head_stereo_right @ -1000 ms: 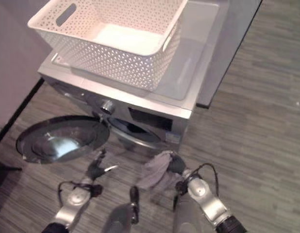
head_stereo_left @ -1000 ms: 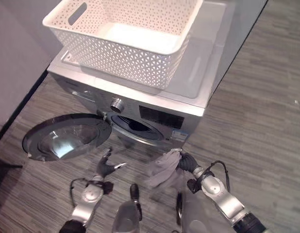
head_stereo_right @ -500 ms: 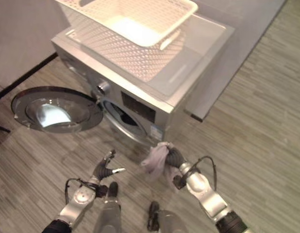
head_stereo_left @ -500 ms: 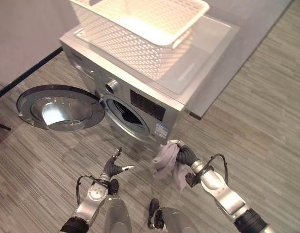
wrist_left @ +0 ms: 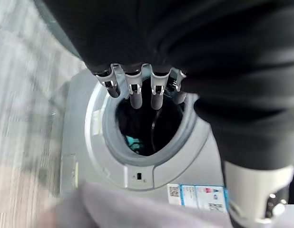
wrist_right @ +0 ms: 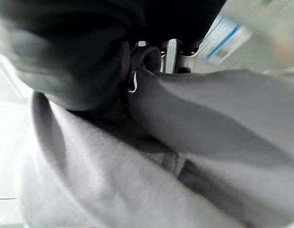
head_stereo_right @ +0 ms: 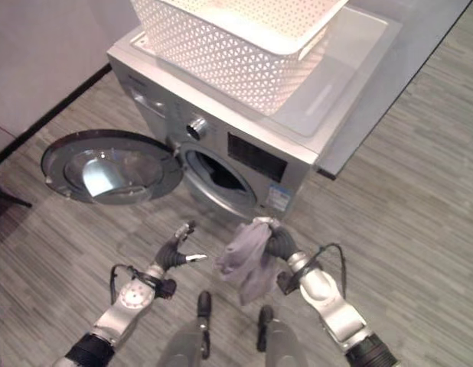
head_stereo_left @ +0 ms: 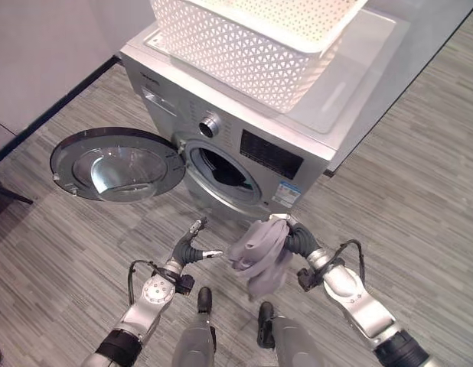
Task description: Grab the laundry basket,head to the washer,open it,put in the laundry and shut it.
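The white laundry basket (head_stereo_left: 259,38) sits on top of the silver washer (head_stereo_left: 313,130); its far side is cut off by the frame, so what lies in it cannot be made out. Inside the drum opening (head_stereo_left: 221,172) something dark shows, and the left wrist view adds a teal scrap among it, but the items are too shadowed to name.

The round glass door (head_stereo_left: 118,164) is swung fully open toward the robot's left and stands well clear of the opening. Bare grey plank floor (head_stereo_left: 405,199) lies between the washer front and the two hands, with more open floor on the robot's right.

The right hand (head_stereo_left: 286,233) is in front of the washer, just below the opening, its fingers curled round a grey garment (head_stereo_left: 256,252) that hangs down in folds; in the right wrist view the cloth covers most of the fingers. The left hand (head_stereo_left: 189,248) is near the garment's left edge but apart from it, fingers (wrist_left: 135,90) relaxed and nearly straight, holding nothing and pointing toward the drum opening.
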`<state>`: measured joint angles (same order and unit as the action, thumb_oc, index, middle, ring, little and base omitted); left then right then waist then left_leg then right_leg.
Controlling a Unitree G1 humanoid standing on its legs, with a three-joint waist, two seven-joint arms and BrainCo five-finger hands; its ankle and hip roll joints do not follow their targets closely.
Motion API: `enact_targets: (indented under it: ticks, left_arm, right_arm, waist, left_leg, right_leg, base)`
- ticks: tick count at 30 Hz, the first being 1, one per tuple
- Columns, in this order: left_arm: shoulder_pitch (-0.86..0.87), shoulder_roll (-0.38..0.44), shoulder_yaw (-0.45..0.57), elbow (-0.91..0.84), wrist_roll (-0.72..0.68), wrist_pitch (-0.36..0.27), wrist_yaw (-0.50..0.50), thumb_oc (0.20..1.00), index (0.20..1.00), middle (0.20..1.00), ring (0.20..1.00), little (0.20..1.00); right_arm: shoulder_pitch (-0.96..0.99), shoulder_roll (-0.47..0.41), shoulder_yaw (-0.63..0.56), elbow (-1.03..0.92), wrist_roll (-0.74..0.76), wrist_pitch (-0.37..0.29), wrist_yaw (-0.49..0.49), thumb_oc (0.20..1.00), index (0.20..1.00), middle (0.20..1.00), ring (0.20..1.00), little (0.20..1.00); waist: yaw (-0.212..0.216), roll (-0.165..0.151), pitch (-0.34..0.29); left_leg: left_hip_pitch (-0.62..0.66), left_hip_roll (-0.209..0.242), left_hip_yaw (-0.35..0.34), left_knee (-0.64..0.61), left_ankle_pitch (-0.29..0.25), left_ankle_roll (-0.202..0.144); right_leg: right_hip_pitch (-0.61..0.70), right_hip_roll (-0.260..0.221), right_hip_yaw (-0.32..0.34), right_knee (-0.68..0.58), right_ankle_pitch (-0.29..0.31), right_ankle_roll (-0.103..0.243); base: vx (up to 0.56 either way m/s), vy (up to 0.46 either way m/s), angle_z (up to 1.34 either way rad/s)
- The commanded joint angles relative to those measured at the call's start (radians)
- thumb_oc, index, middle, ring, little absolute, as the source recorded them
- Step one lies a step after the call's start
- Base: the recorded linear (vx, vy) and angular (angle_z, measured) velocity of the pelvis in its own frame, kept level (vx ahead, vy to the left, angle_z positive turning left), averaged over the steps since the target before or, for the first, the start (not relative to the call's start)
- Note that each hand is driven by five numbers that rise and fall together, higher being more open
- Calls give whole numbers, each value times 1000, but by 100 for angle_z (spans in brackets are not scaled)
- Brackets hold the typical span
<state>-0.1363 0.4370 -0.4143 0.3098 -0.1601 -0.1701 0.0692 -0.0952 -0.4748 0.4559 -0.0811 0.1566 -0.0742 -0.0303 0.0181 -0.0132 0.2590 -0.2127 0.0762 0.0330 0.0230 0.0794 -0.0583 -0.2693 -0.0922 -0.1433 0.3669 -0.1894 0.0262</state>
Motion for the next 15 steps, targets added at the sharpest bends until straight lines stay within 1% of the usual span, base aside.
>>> enact_targets:
  ticks: [1, 2, 3, 5, 7, 10, 11, 12, 13, 15]
  left_arm:
    - [-69, 30, -53, -50, -27, -40, -4, 1000, 1000, 1000, 1000, 1000]
    - [-71, 30, -53, -49, -26, -41, -4, 1000, 1000, 1000, 1000, 1000]
    - [-109, 23, -90, -39, -3, -35, -5, 1000, 1000, 1000, 1000, 1000]
    - [-144, 12, -122, -28, 7, -32, -5, 1000, 1000, 1000, 1000, 1000]
    - [-163, -1, -136, -18, 2, -31, 1, 1000, 1000, 1000, 1000, 1000]
    - [-218, -61, -170, 24, -52, -30, 19, 1000, 1000, 1000, 1000, 1000]
    - [-248, -95, -189, 54, -86, -26, 37, 1000, 1000, 1000, 1000, 1000]
    - [-249, -95, -189, 55, -86, -27, 37, 1000, 1000, 1000, 1000, 1000]
    - [-279, -128, -214, 74, -117, -22, 47, 1000, 1000, 1000, 1000, 1000]
    - [-315, -153, -234, 100, -120, -20, 63, 1000, 1000, 1000, 1000, 1000]
  right_arm:
    - [-70, 37, 28, -117, 67, -78, 1, 200, 200, 200, 200, 200]
    - [-72, 37, 28, -116, 67, -79, 0, 200, 200, 200, 200, 200]
    - [-115, 49, 54, -117, 74, -81, -3, 200, 200, 200, 200, 200]
    - [-161, 65, 78, -104, 77, -77, -12, 200, 200, 200, 200, 200]
    - [-189, 76, 93, -97, 75, -76, -21, 200, 200, 200, 200, 200]
    - [-264, 111, 137, -72, 77, -69, -51, 200, 200, 200, 200, 200]
    - [-302, 133, 160, -57, 83, -64, -69, 200, 200, 200, 200, 200]
    - [-304, 133, 160, -56, 83, -65, -70, 200, 200, 200, 200, 200]
    - [-351, 161, 191, -37, 98, -60, -85, 200, 200, 200, 200, 200]
    - [-402, 188, 217, -18, 108, -60, -101, 200, 200, 200, 200, 200]
  waist:
    - [-1, -60, -42]
    - [0, -60, -41]
    - [2, -62, -35]
    - [6, -63, -28]
    - [8, -63, -24]
    - [12, -61, -7]
    - [15, -61, -1]
    - [14, -61, -1]
    - [18, -62, 8]
    - [21, -63, 19]
  left_leg:
    - [-46, 44, -8, 32, -53, 13]
    - [-46, 44, -7, 32, -52, 14]
    - [-50, 39, -5, 27, -50, 15]
    - [-56, 37, -3, 27, -49, 15]
    - [-62, 36, -2, 31, -49, 14]
    - [-86, 32, -6, 46, -48, 12]
    - [-96, 30, -7, 51, -46, 11]
    - [-96, 30, -7, 51, -46, 11]
    - [-104, 30, -8, 54, -43, 10]
    - [-112, 30, -8, 56, -40, 9]
  right_leg:
    - [137, -79, 13, -209, 50, 84]
    - [137, -79, 13, -209, 50, 84]
    - [128, -83, 15, -215, 58, 87]
    - [125, -85, 14, -226, 66, 89]
    - [125, -87, 13, -231, 68, 90]
    - [117, -91, 9, -234, 75, 87]
    - [114, -92, 7, -236, 79, 87]
    - [114, -92, 7, -236, 80, 87]
    - [109, -91, 6, -237, 83, 86]
    - [101, -91, 5, -234, 84, 85]
  base:
    - [-40, 51, -6]
    - [-72, 82, -2]
    - [-46, 43, 3]
    - [-30, 26, 1]
    - [-30, 8, 0]
    - [-51, 6, 3]
    - [-33, -4, 8]
    - [-29, -2, 10]
    - [-24, 2, 15]
    - [-26, 5, 15]
